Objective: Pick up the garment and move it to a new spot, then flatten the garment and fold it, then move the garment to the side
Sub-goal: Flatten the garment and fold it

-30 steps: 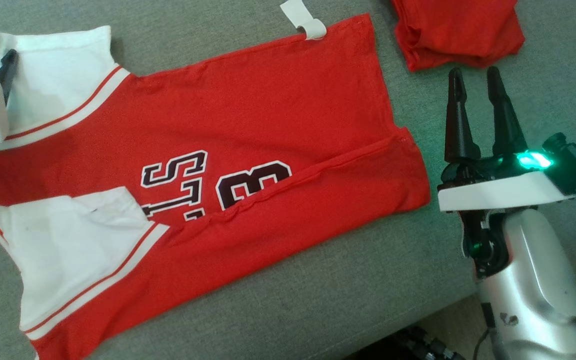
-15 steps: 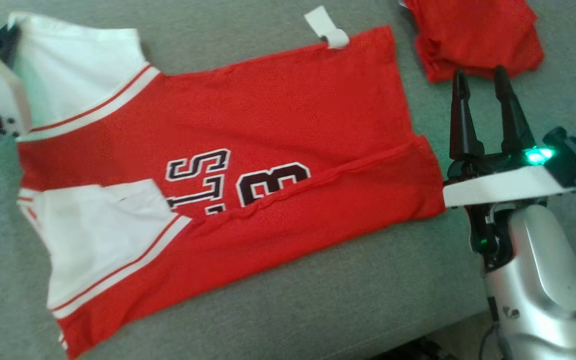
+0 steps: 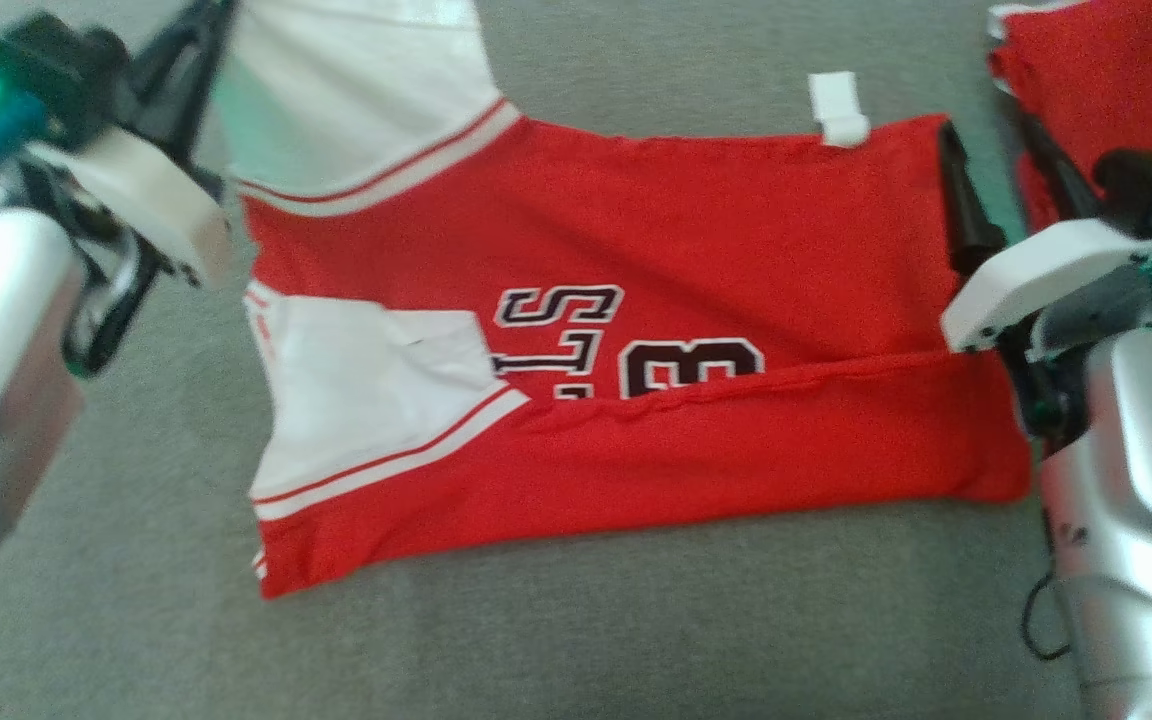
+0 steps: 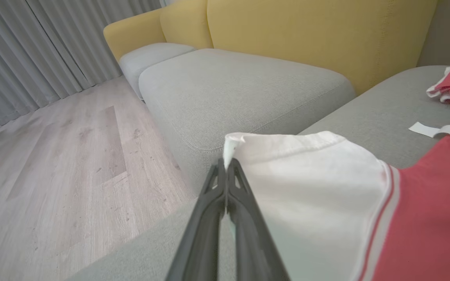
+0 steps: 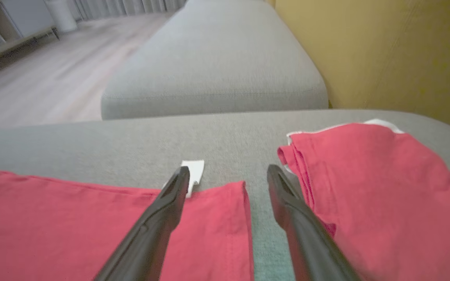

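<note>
The garment (image 3: pixel 696 250), a red jersey with white sleeves and dark lettering, lies partly folded on the grey sofa cushion (image 3: pixel 636 620). At the upper left my left gripper (image 3: pixel 216 15) is shut on the corner of the far white sleeve (image 4: pixel 307 187). The left wrist view shows its fingertips pinching that corner (image 4: pixel 227 166), slightly raised. My right gripper (image 3: pixel 986 125) is open at the garment's far hem corner. In the right wrist view (image 5: pixel 228 171) one finger lies over the red hem (image 5: pixel 209 218) and the other over the edge of the second red garment.
A second red garment (image 3: pixel 1116 60), folded, lies just right of my right gripper (image 5: pixel 365 175). A white tag (image 3: pixel 839 108) sticks out from the jersey's far edge. Yellow sofa back (image 4: pixel 318 35) behind; the cushion's edge drops to wooden floor (image 4: pixel 53 164) on the left.
My left gripper has shut on the white sleeve corner and raised it. My right gripper has moved up to the hem's far corner, still open. The head camera has also shifted.
</note>
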You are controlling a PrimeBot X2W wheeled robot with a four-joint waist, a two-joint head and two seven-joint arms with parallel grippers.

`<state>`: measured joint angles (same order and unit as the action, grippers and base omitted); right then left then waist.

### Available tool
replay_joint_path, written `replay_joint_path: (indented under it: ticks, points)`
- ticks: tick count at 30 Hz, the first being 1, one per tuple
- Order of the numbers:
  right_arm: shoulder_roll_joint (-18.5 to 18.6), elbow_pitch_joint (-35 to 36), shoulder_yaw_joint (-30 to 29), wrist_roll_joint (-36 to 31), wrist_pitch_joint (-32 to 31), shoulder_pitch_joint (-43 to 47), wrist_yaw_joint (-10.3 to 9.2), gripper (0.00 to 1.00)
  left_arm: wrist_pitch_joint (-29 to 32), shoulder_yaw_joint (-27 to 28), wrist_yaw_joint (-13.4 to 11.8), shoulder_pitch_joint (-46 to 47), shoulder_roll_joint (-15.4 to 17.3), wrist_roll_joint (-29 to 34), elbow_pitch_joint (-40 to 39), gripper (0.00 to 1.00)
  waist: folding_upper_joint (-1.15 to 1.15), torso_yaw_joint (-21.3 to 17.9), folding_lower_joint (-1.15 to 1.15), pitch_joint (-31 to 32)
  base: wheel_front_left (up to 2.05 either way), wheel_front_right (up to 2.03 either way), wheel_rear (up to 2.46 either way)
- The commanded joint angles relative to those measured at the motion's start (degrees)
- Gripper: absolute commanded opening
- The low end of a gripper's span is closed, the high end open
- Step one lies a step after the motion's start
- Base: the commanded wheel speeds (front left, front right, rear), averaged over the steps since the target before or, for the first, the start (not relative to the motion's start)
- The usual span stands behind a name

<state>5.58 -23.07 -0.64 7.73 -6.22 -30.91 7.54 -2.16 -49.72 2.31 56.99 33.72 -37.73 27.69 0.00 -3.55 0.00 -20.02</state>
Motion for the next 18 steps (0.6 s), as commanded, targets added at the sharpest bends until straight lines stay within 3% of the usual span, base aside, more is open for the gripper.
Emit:
replay_joint_path:
  ticks: [1, 9, 18]
  points:
    - [1.1, -0.2, 0.3, -0.9, -1.5, -2.6, -0.05, 1.00, -0.1, 2.0, -0.8, 0.8, 3.1, 0.3, -3.2, 0.00, 0.00, 2.6, 0.00, 0.4, 0.00, 0.00, 0.00]
    - [3.5, -15.2, -2.8, -4.4, -7.6, -11.1, -0.05, 1.00, 3.1, -0.1, -2.4, -1.8, 3.8, 1.0, -13.0, 0.00, 0.00, 5.3, 0.00, -1.0, 0.00, 0.00, 0.00]
    - [5.8, -27.7, -1.6, -7.0, -6.5, -17.8, -0.05, 1.00, 4.4, -0.8, -2.9, -1.8, 4.2, 1.0, -15.9, 0.00, 0.00, 6.3, 0.00, -2.5, 0.00, 0.00, 0.00]
